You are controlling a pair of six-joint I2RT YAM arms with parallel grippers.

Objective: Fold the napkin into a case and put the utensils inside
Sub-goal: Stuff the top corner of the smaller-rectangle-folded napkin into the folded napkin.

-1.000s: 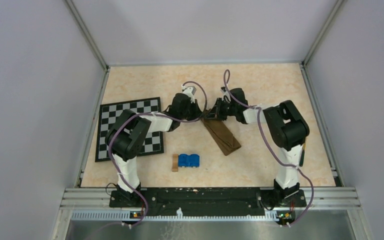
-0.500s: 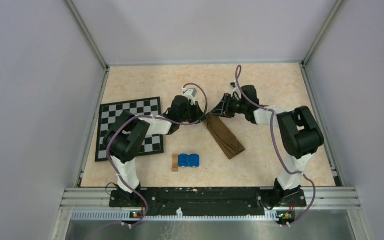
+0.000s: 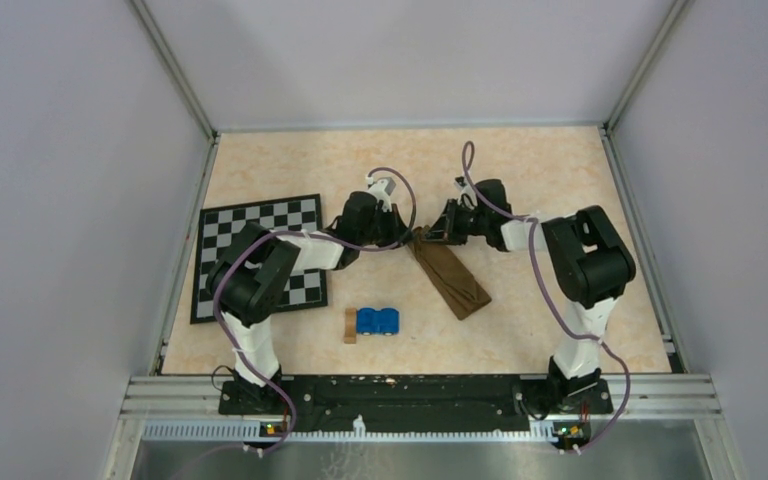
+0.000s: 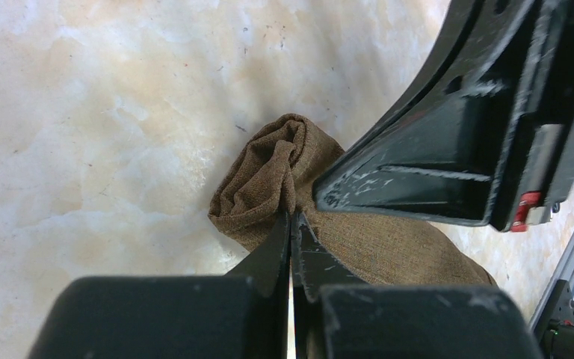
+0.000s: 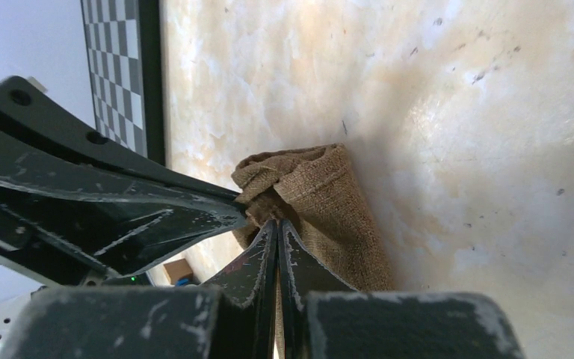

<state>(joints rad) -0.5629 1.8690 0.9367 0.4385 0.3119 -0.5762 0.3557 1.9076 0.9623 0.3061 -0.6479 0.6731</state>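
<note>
The napkin (image 3: pixel 452 277) lies as a long narrow dark brown strip on the marbled table, running from mid-table toward the near right. Its far end (image 4: pixel 265 179) is bunched into a small lump. My left gripper (image 3: pixel 408 240) comes at that end from the left and is shut on the bunched cloth (image 4: pixel 293 218). From the right, my right gripper (image 3: pixel 432 234) is shut on the same end (image 5: pixel 277 223), and brown cloth (image 5: pixel 329 198) shows at its tips. The two grippers almost touch. The utensils are out of view.
A black-and-white checkered mat (image 3: pixel 260 250) lies at the left, under the left arm. A blue object (image 3: pixel 378 320) with a small tan wooden block (image 3: pixel 350 325) beside it sits near the front middle. Grey walls close in the table's left, right and back.
The right gripper drew back and opened off the napkin's far end, then returned and shut on it. The strip shifted slightly. The left gripper stayed shut in place.
</note>
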